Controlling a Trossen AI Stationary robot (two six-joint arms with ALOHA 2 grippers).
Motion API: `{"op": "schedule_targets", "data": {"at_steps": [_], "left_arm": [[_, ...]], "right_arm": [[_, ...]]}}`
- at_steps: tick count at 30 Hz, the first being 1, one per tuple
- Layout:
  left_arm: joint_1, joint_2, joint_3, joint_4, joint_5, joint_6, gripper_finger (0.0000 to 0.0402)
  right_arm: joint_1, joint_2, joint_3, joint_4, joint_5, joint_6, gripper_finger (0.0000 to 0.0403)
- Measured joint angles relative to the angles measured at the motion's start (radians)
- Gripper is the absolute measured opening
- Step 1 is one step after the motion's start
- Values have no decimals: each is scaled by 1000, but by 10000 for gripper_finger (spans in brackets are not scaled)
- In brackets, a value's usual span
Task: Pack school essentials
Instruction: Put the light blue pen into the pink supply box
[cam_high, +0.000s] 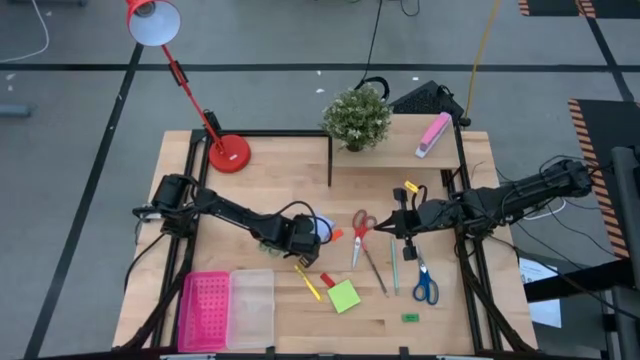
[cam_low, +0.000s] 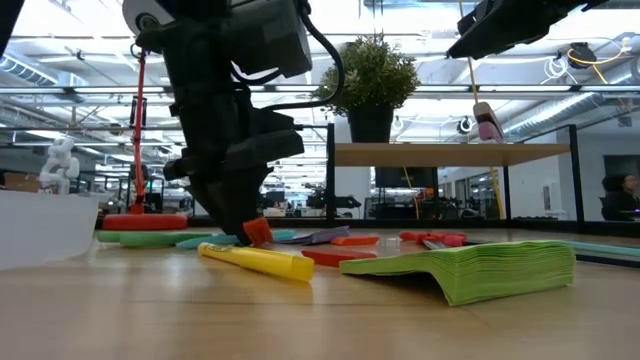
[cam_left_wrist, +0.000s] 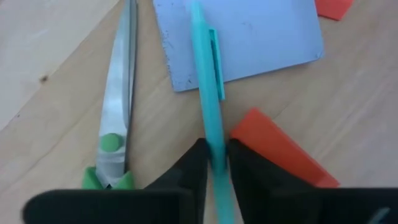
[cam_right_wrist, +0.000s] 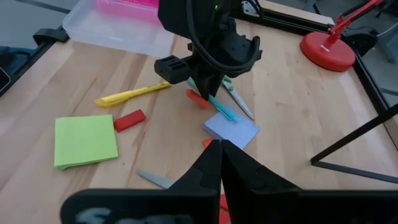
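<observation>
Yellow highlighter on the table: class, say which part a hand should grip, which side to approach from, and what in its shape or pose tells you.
Probably grip the yellow highlighter mid-barrel from straight above, closing across its narrow width: it lies flat, long and thin, with bare table either side there. The left hand is shut on the teal pen; the right hand, shut, hovers nearby.

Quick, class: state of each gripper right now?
Left gripper: closed on the teal pen.
Right gripper: closed, holding nothing.
</observation>
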Motion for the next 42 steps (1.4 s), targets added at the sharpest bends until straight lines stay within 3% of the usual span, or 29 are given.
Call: {"op": "schedule_targets", "data": {"at_steps": [6, 19, 28, 42], "left_arm": [[0, -6, 0, -4, 7, 9, 26], [-47, -151, 16, -133, 79, -65, 40], [-221, -306, 18, -239, 74, -357, 41], [-563, -332, 18, -281, -3, -896, 42]], "right_arm": [[0, 0, 0, -1, 0, 16, 0], [0, 0, 0, -2, 0, -10, 0], [-2, 0, 0, 16, 0, -115, 0], [-2, 0, 0, 185, 0, -274, 0]]}}
